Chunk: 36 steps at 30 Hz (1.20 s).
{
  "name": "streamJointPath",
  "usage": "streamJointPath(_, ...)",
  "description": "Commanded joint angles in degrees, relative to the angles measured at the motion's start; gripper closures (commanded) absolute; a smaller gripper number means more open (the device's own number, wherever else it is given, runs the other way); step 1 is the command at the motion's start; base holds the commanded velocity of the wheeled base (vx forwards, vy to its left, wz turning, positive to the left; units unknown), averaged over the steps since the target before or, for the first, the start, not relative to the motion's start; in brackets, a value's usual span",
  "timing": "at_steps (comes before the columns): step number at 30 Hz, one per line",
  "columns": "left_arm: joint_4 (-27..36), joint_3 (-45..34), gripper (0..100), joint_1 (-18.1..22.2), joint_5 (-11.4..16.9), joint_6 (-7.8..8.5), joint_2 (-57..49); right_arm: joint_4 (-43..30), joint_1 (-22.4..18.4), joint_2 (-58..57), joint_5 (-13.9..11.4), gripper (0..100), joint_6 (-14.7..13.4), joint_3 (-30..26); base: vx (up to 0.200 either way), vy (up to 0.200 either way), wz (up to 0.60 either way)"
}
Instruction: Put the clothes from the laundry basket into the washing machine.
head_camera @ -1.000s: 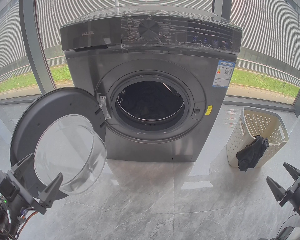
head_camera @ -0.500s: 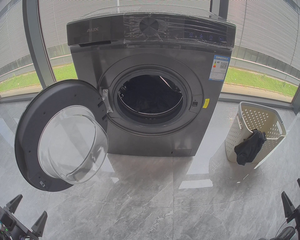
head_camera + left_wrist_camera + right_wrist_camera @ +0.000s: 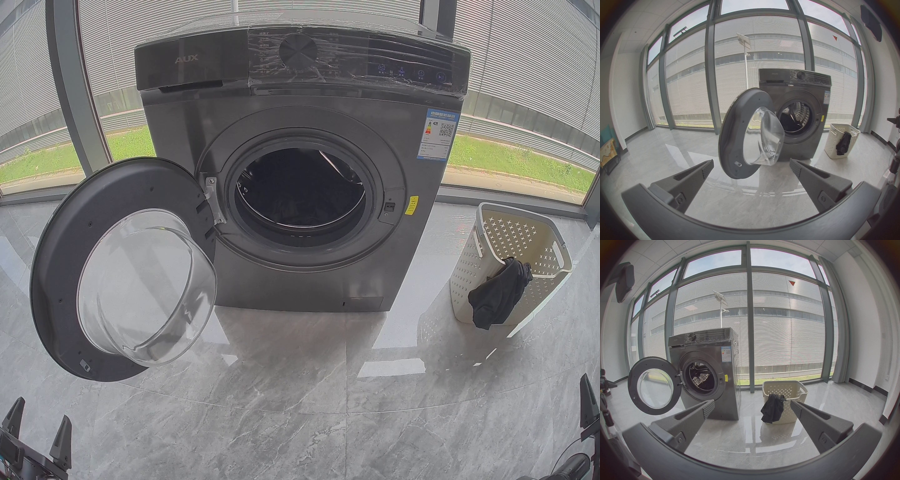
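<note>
Washing machine stands on the floor facing you, its round door swung wide to your left on its hinge; so placed, the door leaves the drum opening unobstructed for loading from the front or right. Whether cloth already lies in the dark drum cannot be told.

Laundry basket sits on the floor just right of the machine and apart from it; a dark garment hangs over its near rim and down the outer wall, which offers a loose fold to pinch without reaching inside.

Left claw is released and empty, fingers spread, low at your left below the open door; right claw is likewise released and empty, low at your right, well apart from the basket, with the garment lying between its fingers in the right wrist view.

Judgement: the right arm is the nearer to the garment, so the grasp falls to it; keep the left arm away from the door's edge.
</note>
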State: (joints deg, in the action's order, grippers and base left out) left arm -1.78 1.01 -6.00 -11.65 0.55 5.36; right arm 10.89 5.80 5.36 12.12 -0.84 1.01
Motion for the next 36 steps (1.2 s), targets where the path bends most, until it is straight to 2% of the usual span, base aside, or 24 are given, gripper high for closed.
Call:
streamJointPath(1,0.0,-1.0,0,6.5,3.7,0.86,-5.0,-7.8,-6.5,-5.4,-5.4,0,1.2,-0.7,0.000,0.000,0.00)
streamJointPath(6,0.4,-0.9,0,6.1,5.6,0.86,-5.3,-6.7,-5.6,-5.4,-7.0,0,1.1,-0.9,0.000,0.000,0.00)
streamJointPath(7,0.5,-0.8,0,6.0,7.7,0.86,-5.3,-6.8,-5.6,-5.4,-9.7,0,0.8,-0.9,0.000,0.000,0.00)
streamJointPath(8,0.8,-0.8,0,5.9,10.1,0.77,-5.3,-9.8,-5.8,-5.4,-11.2,0,0.6,-1.0,0.000,0.000,0.00)
streamJointPath(9,0.9,-0.7,0,5.9,10.7,0.59,-5.3,-10.6,-5.8,-5.4,-11.4,0,0.9,-1.0,0.000,0.000,0.00)
streamJointPath(10,2.0,-0.3,0,5.9,16.2,0.33,-5.4,-14.3,-5.8,-5.4,-12.4,0,1.5,0.1,0.000,0.000,0.00)
streamJointPath(13,4.6,0.6,0,6.0,22.6,1.65,-5.4,-13.5,-5.8,-5.4,-12.3,0,1.2,0.2,0.000,0.000,0.00)
streamJointPath(14,4.9,0.7,0,6.1,21.9,2.26,-5.4,-13.3,-5.8,-5.4,-12.1,0,0.9,0.2,0.000,0.000,0.00)
streamJointPath(16,5.5,0.9,0,6.0,17.7,3.41,-5.4,-13.1,-5.6,-5.4,-12.0,0,0.8,0.0,0.000,0.000,0.00)
streamJointPath(17,4.6,0.3,0,5.9,14.0,2.70,-5.4,-12.4,-5.6,-5.4,-11.9,0,0.8,-0.2,0.000,0.000,0.00)
streamJointPath(18,4.6,0.2,0,6.0,13.8,2.44,-5.4,-12.1,-5.6,-5.4,-11.9,0,0.8,-0.3,0.000,0.000,0.00)
streamJointPath(19,4.3,0.0,0,5.9,12.4,-0.02,-5.4,-11.0,-5.6,-5.4,-11.9,0,0.8,-0.8,0.000,0.000,0.00)
streamJointPath(21,4.2,-0.6,0,5.9,12.7,0.33,-5.4,-10.6,-5.7,-5.4,-11.9,0,0.9,-1.0,0.000,0.000,0.00)
streamJointPath(22,4.2,-0.9,0,5.9,13.1,1.65,-5.4,-10.6,-5.7,-5.4,-11.9,0,1.0,-1.0,0.000,0.000,0.00)
streamJointPath(24,4.2,-1.0,0,5.9,14.3,2.70,-5.4,-10.7,-5.6,-5.4,-11.9,0,0.9,-1.0,0.000,0.000,0.00)
streamJointPath(28,4.2,-0.9,0,5.8,14.4,1.74,-5.4,-10.7,-5.6,-5.4,-12.0,0,1.1,-1.0,0.000,0.000,0.00)
streamJointPath(29,4.2,-0.9,0,5.8,14.1,0.77,-5.4,-10.7,-5.6,-5.4,-12.0,0,1.1,-1.0,0.000,0.000,0.00)
streamJointPath(30,4.2,-0.9,0,5.8,14.2,0.59,-5.4,-10.7,-5.6,-5.4,-12.0,0,1.1,-1.0,0.000,0.000,0.00)
streamJointPath(33,4.2,-1.0,0,5.8,14.2,0.68,-5.4,-10.7,-5.6,-5.4,-12.0,0,1.1,-1.0,0.000,0.000,0.00)
streamJointPath(36,4.2,-1.0,0,5.9,14.1,0.86,-5.4,-10.7,-5.6,-5.4,-12.0,0,1.1,-1.0,0.000,-0.200,0.00)
